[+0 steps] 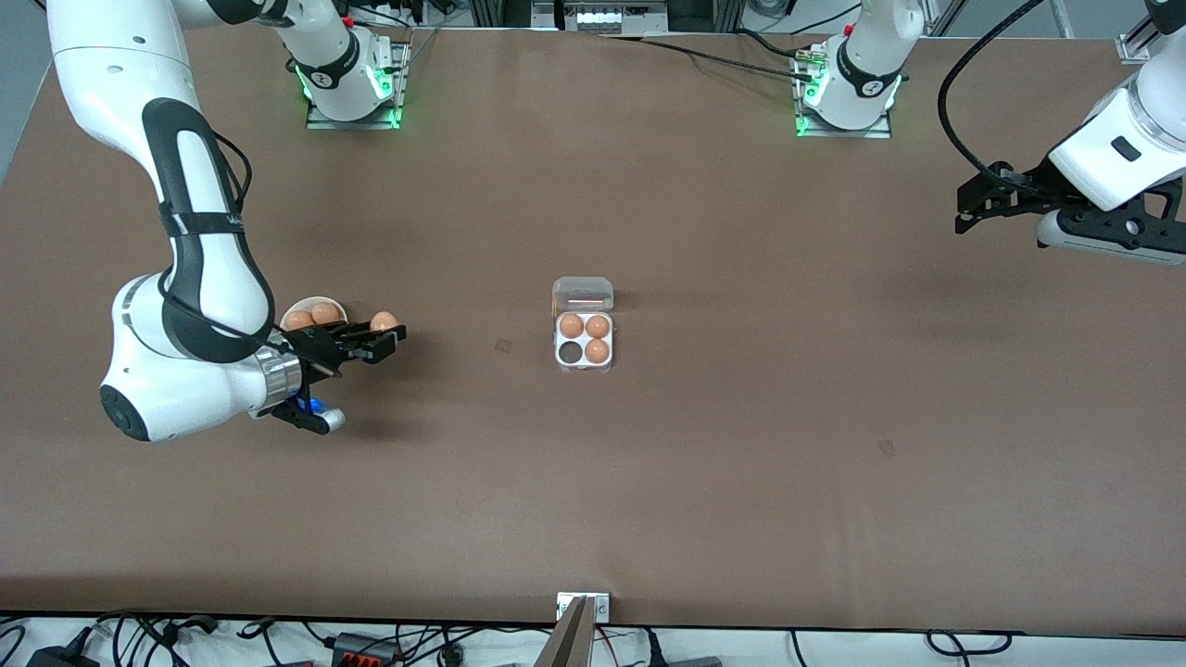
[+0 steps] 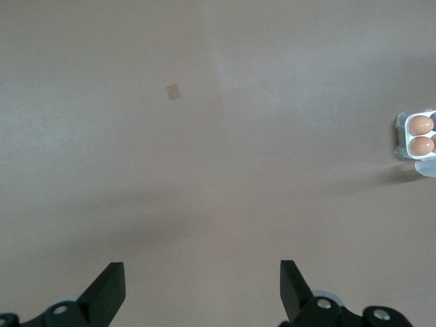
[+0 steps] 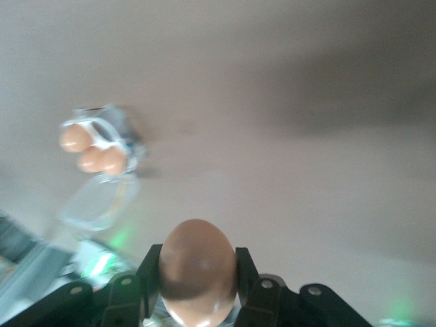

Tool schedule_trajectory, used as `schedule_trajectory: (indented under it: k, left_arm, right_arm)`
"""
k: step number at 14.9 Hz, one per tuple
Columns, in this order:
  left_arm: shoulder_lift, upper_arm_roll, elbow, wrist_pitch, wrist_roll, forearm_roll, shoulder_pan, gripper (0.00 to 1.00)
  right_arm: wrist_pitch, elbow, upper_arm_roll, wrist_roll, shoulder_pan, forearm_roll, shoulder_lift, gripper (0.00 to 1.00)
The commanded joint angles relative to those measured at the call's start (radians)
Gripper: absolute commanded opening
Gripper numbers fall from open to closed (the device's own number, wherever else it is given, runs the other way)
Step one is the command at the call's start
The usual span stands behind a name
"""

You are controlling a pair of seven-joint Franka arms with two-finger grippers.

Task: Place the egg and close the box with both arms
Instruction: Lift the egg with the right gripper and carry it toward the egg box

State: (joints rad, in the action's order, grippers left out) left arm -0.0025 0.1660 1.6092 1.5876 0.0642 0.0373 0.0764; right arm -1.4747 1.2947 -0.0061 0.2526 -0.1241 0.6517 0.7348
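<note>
The right claw [image 1: 387, 339] is clamped on the egg [image 1: 384, 321], up in the air just beside the white bowl [image 1: 313, 306] at the right arm's end of the surface. The right wrist view shows the grip itself: the egg sits squeezed between two black fingers [image 3: 248, 269], with the box [image 3: 102, 146] small and blurred in the distance. From the front, the box [image 1: 584, 338] lies mid-surface, its clear lid [image 1: 583, 295] folded back flat, three eggs in it and one dark cell [image 1: 569, 352] free. Two more eggs rest in the bowl. The left claw [image 1: 968, 208] waits over the left arm's end of the brown surface [image 1: 741, 463], fingers [image 2: 109, 289] spread wide apart; its own camera catches just an edge of the box. Cables trail along the surface's edge nearest the front camera.
</note>
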Motion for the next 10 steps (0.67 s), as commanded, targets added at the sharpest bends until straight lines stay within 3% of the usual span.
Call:
schedule_trajectory:
  k: [1,6,10]
  left_arm:
    - [-0.004,0.004,-0.008,-0.001,-0.001,0.013,0.003,1.00]
    - [-0.004,0.004,-0.008,-0.001,-0.001,0.013,0.005,1.00]
    - [-0.004,0.004,-0.008,-0.001,-0.001,0.013,0.005,1.00]
  right_arm:
    - [-0.015,0.064,-0.005,0.052,-0.011,0.170,0.008,0.31]
    - [-0.084,0.075,-0.005,0.167,-0.068,0.379,0.087,0.31]
    - [-0.261,0.161,-0.012,0.234,-0.158,0.610,0.097,0.29]
